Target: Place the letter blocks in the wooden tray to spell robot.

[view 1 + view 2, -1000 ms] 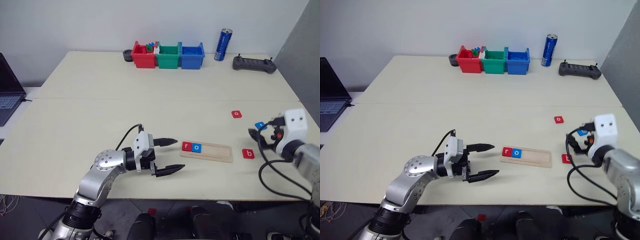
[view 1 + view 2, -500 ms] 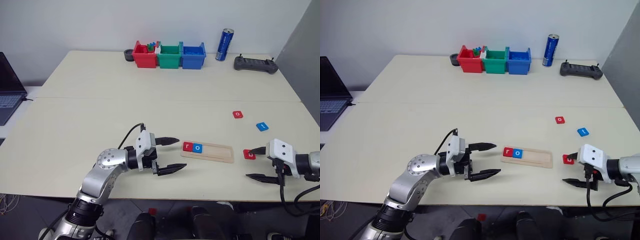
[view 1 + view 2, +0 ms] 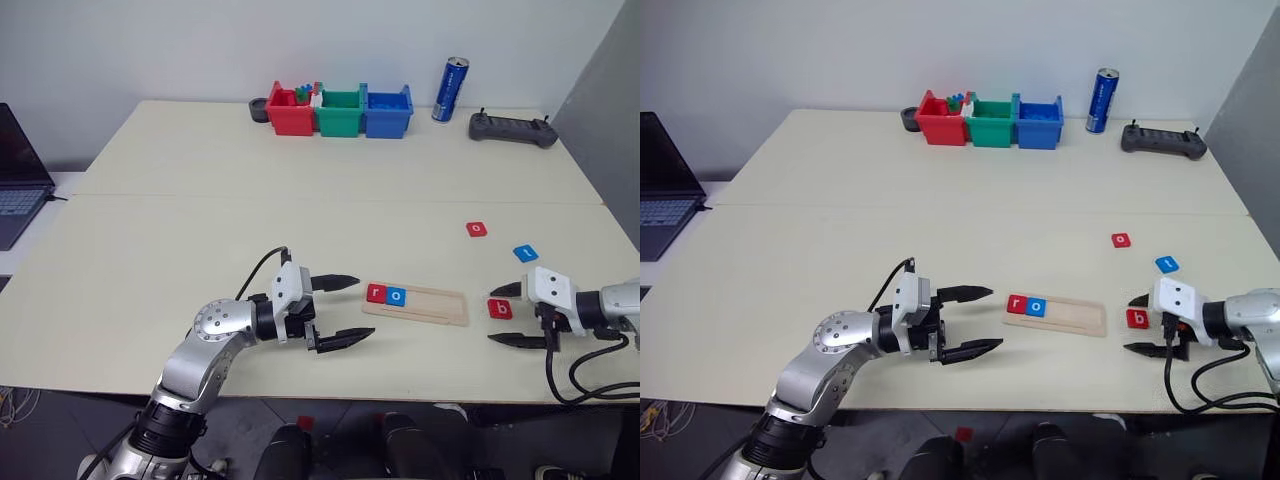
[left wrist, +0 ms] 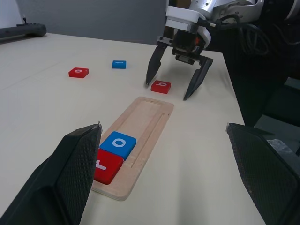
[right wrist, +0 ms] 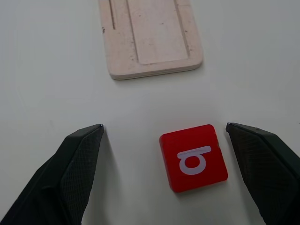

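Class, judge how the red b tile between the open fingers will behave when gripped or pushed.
The red b tile looks stiff and light, so it probably keeps its shape. Lying flat on the smooth table, it would likely slide, not roll. Its low edges may slip from the right end effector.

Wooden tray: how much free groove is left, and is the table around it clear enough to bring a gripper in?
The wooden tray holds red r and blue o at its left end; the groove to their right is bare. Bare table lies between tray and bins. Crowded on the right: red b between the open right gripper fingers, blue tile, red tile. The open left gripper sits just left.
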Robot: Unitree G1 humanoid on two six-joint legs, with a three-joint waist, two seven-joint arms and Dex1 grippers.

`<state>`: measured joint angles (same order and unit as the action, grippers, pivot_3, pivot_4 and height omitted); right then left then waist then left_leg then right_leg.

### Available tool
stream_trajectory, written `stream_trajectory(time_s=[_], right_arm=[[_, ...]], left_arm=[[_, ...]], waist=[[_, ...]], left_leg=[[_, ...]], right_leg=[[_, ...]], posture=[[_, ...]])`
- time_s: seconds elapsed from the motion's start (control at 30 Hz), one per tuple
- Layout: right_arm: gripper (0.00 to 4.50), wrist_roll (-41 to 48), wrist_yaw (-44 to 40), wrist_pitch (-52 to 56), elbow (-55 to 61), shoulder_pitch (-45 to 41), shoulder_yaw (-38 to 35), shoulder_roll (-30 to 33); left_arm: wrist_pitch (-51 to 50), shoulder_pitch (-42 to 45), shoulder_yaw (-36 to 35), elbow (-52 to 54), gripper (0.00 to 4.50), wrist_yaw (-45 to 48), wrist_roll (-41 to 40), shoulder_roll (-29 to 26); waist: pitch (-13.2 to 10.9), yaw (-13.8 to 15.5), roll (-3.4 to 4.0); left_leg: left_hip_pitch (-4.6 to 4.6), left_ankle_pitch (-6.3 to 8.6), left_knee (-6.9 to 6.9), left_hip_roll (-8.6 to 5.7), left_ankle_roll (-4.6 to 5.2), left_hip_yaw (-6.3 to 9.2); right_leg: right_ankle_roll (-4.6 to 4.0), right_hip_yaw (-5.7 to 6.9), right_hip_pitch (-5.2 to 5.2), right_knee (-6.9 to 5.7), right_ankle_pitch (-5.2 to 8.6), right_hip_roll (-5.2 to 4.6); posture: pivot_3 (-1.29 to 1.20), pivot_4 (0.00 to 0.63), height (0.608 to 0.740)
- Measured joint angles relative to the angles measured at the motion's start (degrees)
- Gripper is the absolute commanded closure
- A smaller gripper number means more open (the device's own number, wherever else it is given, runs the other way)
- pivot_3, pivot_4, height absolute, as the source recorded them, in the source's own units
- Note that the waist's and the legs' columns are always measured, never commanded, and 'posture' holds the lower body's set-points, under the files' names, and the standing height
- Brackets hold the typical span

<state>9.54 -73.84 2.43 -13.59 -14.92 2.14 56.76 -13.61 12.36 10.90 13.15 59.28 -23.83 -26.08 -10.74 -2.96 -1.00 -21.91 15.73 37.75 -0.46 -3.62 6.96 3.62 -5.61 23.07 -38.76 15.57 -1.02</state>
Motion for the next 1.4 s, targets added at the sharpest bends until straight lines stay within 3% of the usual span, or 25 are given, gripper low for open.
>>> stream_trajectory(time_s=[0.2, 0.23, 0.3, 0.53, 0.8, 1.13, 1.4], right_arm=[[0.04, -0.5, -1.3, 0.2, -4.0, -2.6, 1.1, -0.2], [0.2, -0.5, -1.4, 0.2, -4.3, -2.7, 1.1, -0.2], [0.64, -0.5, -2.1, -0.1, -5.1, -3.0, 1.3, -0.2], [3.02, -0.6, -3.6, -1.1, -6.4, -3.1, 1.4, 0.4], [3.04, -1.0, -2.6, 2.7, -3.7, -4.4, 1.4, -0.1], [3.04, 0.6, 2.5, 15.4, 13.0, -8.4, 4.0, -8.7], [3.04, -1.9, 6.5, 17.1, 14.9, -8.8, 8.6, -12.4]], left_arm=[[0.0, -0.9, 0.0, 0.6, 0.0, 0.1, 0.0, -0.2], [0.0, -0.9, 0.0, 0.6, 0.0, 0.1, 0.0, -0.2], [0.0, -0.9, 0.0, 0.7, 0.0, 0.1, 0.0, -0.2], [-1.0, -0.9, 0.0, 2.0, 0.0, -0.1, 0.0, -0.2], [-1.2, -0.8, 0.0, 2.0, 0.0, -0.4, 0.0, -0.2], [-0.9, -0.8, -1.4, 2.0, 0.0, -0.3, -0.1, -1.2], [-0.8, -0.8, -1.4, 2.0, 0.0, -1.0, 0.0, -1.2]], waist=[[0.0, 0.1, 0.0], [0.0, 0.1, 0.0], [0.0, 0.1, 0.0], [0.0, 0.1, 0.0], [0.0, -0.1, 0.01], [0.0, 0.1, 0.01], [0.0, 0.2, 0.01]], left_leg=[[0.0, 0.0, 0.01, -0.01, 0.0, 0.02], [0.0, 0.0, 0.01, -0.01, 0.0, 0.02], [0.0, 0.0, 0.02, -0.01, 0.0, 0.02], [0.04, 0.0, 0.06, -0.01, 0.0, 0.03], [0.04, 0.0, 0.08, 0.0, 0.0, 0.04], [0.0, 0.0, 0.08, -0.02, 0.0, 0.12], [-0.01, 0.0, 0.07, -0.03, 0.0, 0.1]], right_leg=[[0.0, 0.02, -0.01, -0.01, 0.0, -0.01], [0.0, 0.03, -0.01, -0.01, 0.0, -0.01], [0.0, 0.03, -0.02, -0.01, 0.0, -0.01], [0.0, 0.03, -0.08, -0.01, 0.0, -0.01], [0.0, 0.03, -0.07, -0.06, 0.0, -0.01], [0.0, 0.09, -0.06, -0.08, 0.0, -0.02], [0.0, 0.08, -0.01, -0.09, 0.0, -0.03]], posture=[[0.0, 0.15, 0.74], [0.0, 0.15, 0.74], [0.0, 0.15, 0.74], [0.0, 0.15, 0.74], [0.0, 0.15, 0.74], [0.0, 0.15, 0.74], [0.0, 0.15, 0.74]])
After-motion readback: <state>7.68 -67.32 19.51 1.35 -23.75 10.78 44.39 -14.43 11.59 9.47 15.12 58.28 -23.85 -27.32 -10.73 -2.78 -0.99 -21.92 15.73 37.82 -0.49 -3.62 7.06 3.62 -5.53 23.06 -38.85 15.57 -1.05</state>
